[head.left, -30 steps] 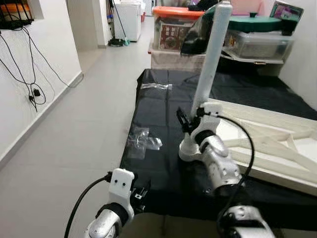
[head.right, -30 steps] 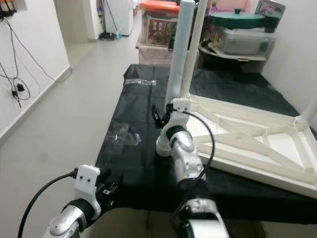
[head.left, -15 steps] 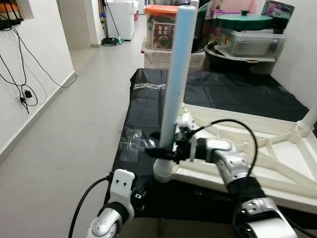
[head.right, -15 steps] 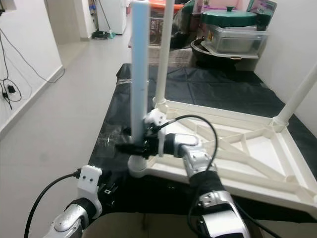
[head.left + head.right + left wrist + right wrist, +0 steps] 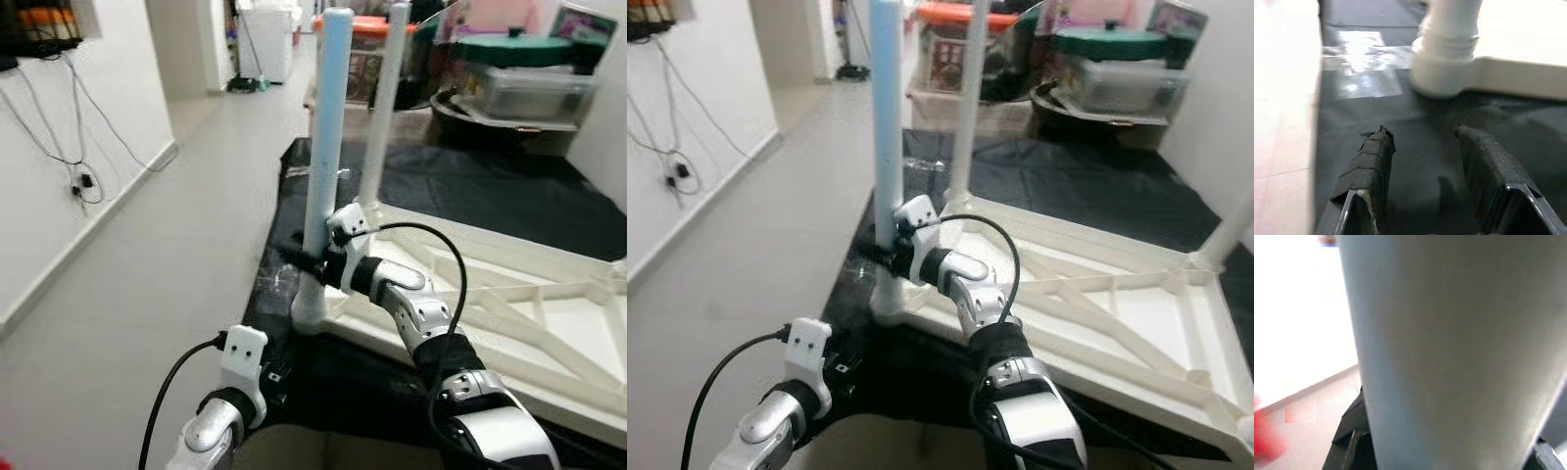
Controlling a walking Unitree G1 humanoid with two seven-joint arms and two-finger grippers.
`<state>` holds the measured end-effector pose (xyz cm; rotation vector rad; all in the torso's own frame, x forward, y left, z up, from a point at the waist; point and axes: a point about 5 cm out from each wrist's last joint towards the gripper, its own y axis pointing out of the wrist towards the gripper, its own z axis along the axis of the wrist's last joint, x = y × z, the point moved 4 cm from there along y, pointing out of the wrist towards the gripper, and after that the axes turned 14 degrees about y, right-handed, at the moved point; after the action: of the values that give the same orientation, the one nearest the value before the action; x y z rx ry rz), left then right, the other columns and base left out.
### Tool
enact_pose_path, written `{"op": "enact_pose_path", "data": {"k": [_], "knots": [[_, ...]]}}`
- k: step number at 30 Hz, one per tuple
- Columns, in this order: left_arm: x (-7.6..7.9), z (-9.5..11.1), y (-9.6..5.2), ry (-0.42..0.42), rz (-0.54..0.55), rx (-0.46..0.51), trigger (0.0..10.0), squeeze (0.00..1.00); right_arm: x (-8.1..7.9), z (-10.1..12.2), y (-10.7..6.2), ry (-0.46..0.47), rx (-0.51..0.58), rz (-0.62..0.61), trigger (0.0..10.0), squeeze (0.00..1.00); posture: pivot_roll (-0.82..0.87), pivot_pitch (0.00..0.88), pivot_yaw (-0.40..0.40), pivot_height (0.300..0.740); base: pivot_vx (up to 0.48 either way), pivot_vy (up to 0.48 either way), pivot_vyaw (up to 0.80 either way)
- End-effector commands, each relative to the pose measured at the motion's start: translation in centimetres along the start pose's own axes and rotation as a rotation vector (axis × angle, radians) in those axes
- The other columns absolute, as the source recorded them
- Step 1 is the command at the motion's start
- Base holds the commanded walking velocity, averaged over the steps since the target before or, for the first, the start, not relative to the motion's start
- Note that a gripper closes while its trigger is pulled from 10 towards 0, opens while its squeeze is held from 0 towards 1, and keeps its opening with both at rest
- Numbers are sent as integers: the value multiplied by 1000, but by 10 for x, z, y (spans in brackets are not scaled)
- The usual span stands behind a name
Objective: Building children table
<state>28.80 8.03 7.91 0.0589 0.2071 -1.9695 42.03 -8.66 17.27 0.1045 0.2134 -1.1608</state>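
Observation:
A white children's table (image 5: 509, 338) lies upside down on a black sheet (image 5: 470, 186). A pale tube leg (image 5: 328, 127) stands upright in the socket (image 5: 1447, 68) at the table's near left corner. My right gripper (image 5: 312, 262) is shut on this leg low down, just above the socket; the leg (image 5: 1449, 357) is seen very close in the right wrist view. A second white leg (image 5: 387, 108) stands at the far left corner. My left gripper (image 5: 1422, 142) is open, low over the sheet's front edge, a short way in front of the socket.
Clear plastic wrapping (image 5: 279, 279) lies on the sheet beside the held leg. Storage boxes and a green-lidded pot (image 5: 509, 73) are stacked behind the sheet. A tiled corridor (image 5: 167, 245) runs along the left, beside a white wall with hanging cables (image 5: 83, 181).
The leg has moved left with the table, still upright in the corner socket, with my right gripper still on it. The head view has shifted. The left arm stays low.

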Motion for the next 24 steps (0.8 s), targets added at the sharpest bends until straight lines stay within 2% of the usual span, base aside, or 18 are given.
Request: {"op": "enact_pose_path", "data": {"k": [1, 2, 4, 5, 6, 8, 11, 13, 14, 15, 16, 17, 19, 20, 21, 22, 23, 24], "knots": [[-2, -2, 0, 3, 1, -3, 10000, 0, 47, -8, -16, -10, -8, -285, 0, 0, 22, 0, -31, 740, 0, 0, 0], [-3, -2, 2, 3, 0, 2, 10000, 0, 64, -2, -29, 22, 59, -466, 0, 0, 14, 0, -29, 740, 0, 0, 0], [-3, -2, 2, 3, 0, 2, 10000, 0, 64, -2, -29, 22, 59, -466, 0, 0, 14, 0, -29, 740, 0, 0, 0], [-3, -1, 4, 3, -2, 5, 10000, 0, 75, 0, -42, 82, 117, -610, 0, 0, 14, 0, -27, 740, 0, 0, 0], [-4, -1, 5, 3, -2, 6, 10000, 0, 77, -2, -53, 128, 154, -716, 0, 0, 8, 0, -22, 740, 0, 0, 0], [-4, -1, 5, 3, -2, 6, 10000, 0, 77, -2, -53, 128, 154, -716, 0, 0, 8, 0, -22, 740, 0, 0, 0], [-4, -1, 7, 2, -1, 7, 10000, 0, 66, -7, -58, 169, 194, -782, 0, 0, 15, 0, -26, 740, 0, 0, 0], [-6, -1, 10, 6, 4, 10, 10000, 0, 40, -4, -40, 208, 235, -635, 10000, 0, 20, 0, -31, 740, 0, 0, 0], [-6, -1, 10, 6, 4, 10, 10000, 0, 40, -4, -40, 208, 235, -635, 10000, 0, 20, 0, -31, 740, 0, 0, 0], [-6, -1, 11, 8, 5, 11, 10000, 0, 23, 2, -26, 245, 250, -473, 10000, 1000, 21, 0, -34, 740, 0, 0, 0], [-6, -1, 11, 8, 5, 11, 10000, 0, 23, 2, -26, 245, 250, -473, 10000, 1000, 21, 0, -34, 740, 0, 0, 0], [-4, 0, 13, 17, -5, 17, 10000, 0, 12, 9, -16, 257, 258, -333, 10000, 1000, 38, 0, -42, 740, 0, 0, 0], [-4, 0, 13, 17, -5, 17, 10000, 0, 12, 9, -16, 257, 258, -333, 10000, 1000, 38, 0, -42, 740, 0, 0, 0], [-3, 1, 14, 24, -13, 21, 10000, 0, 7, 13, -11, 263, 254, -244, 10000, 1000, 38, 0, -47, 740, 0, 0, 0], [-2, 1, 16, 29, -17, 21, 10000, 0, 4, 21, -6, 247, 247, -157, 10000, 867, 35, 0, -47, 740, 0, 0, 0], [-2, 1, 18, 31, -13, 21, 10000, 0, -1, 26, -1, 238, 200, -26, 10000, 0, 28, 0, -45, 740, 0, 0, 0], [-2, 1, 18, 31, -13, 21, 10000, 0, -1, 26, -1, 238, 200, -26, 10000, 0, 28, 0, -45, 740, 0, 0, 0], [-3, 0, 19, 31, -9, 21, 10000, 0, -4, 29, 1, 237, 168, 58, 10000, 0, 28, 0, -45, 740, 0, 0, 0]]}}
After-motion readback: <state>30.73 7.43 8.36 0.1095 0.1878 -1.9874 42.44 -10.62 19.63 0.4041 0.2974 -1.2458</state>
